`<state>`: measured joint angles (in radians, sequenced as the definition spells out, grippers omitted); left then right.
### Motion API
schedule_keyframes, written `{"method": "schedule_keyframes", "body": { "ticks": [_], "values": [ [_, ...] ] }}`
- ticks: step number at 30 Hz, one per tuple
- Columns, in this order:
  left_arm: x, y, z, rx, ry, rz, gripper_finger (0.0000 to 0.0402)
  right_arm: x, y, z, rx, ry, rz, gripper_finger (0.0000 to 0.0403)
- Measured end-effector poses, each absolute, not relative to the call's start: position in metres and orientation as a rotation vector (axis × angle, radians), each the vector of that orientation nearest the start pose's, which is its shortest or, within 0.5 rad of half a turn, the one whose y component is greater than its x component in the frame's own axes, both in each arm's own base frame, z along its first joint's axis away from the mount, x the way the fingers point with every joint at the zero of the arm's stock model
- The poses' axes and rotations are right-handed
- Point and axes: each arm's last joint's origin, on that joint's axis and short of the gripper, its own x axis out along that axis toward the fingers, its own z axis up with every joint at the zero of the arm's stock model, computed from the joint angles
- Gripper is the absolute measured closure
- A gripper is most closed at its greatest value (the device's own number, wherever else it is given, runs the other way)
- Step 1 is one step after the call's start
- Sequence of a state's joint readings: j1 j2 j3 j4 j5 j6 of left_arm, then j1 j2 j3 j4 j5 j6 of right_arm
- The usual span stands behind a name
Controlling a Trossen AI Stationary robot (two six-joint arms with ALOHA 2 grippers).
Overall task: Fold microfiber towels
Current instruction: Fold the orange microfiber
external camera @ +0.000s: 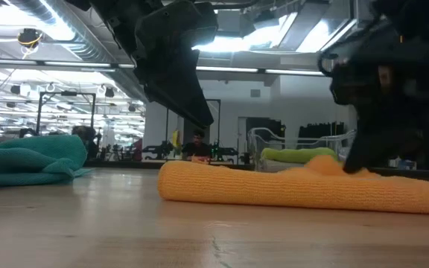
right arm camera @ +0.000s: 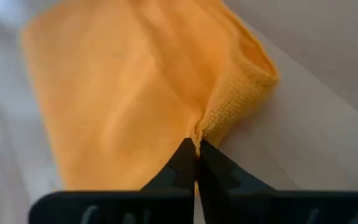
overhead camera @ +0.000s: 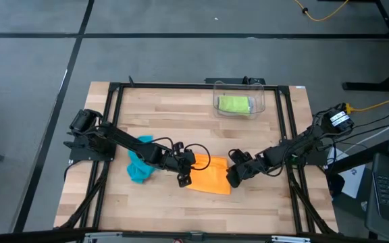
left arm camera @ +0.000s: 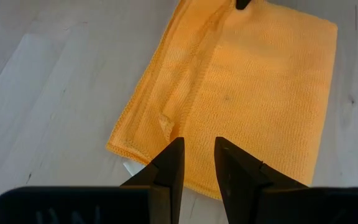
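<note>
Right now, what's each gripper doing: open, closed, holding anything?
Left gripper: open a little, holding nothing, over the near edge of the orange towel.
Right gripper: closed on a pinched fold of the orange towel's edge.

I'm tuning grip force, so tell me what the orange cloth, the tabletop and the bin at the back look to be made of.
Orange square microfiber towel: soft woven fabric, matte, judging by its nubby texture and stitched hem; the right tool pinches its edge.
Pale wooden tabletop: butcher-block wood, probably sealed, with visible plank joints and a faint sheen.
Clear bin: likely thin glossy plastic, since the lime green cloth shows through it.
</note>
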<state>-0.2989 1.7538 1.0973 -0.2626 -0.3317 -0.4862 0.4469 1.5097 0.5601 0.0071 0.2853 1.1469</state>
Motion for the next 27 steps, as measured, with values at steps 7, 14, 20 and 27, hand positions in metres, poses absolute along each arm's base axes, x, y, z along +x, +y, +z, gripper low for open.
{"method": "schedule_keyframes", "body": {
  "ticks": [7,14,20,27],
  "values": [
    [0.343,-0.096,0.185,-0.169,0.84,0.24,0.0321,0.25,0.112,0.152,0.67,0.818,-0.263,0.0375],
    [0.343,-0.096,0.185,-0.167,0.847,0.241,0.0321,0.26,0.116,0.175,0.59,0.872,-0.277,0.0396],
    [0.341,-0.096,0.184,-0.162,0.864,0.246,0.0321,0.257,0.115,0.179,0.556,0.935,-0.323,0.034],
    [0.341,-0.095,0.183,-0.159,0.874,0.249,0.0321,0.25,0.111,0.173,0.529,1.002,-0.376,0.0231]
  ]
}}
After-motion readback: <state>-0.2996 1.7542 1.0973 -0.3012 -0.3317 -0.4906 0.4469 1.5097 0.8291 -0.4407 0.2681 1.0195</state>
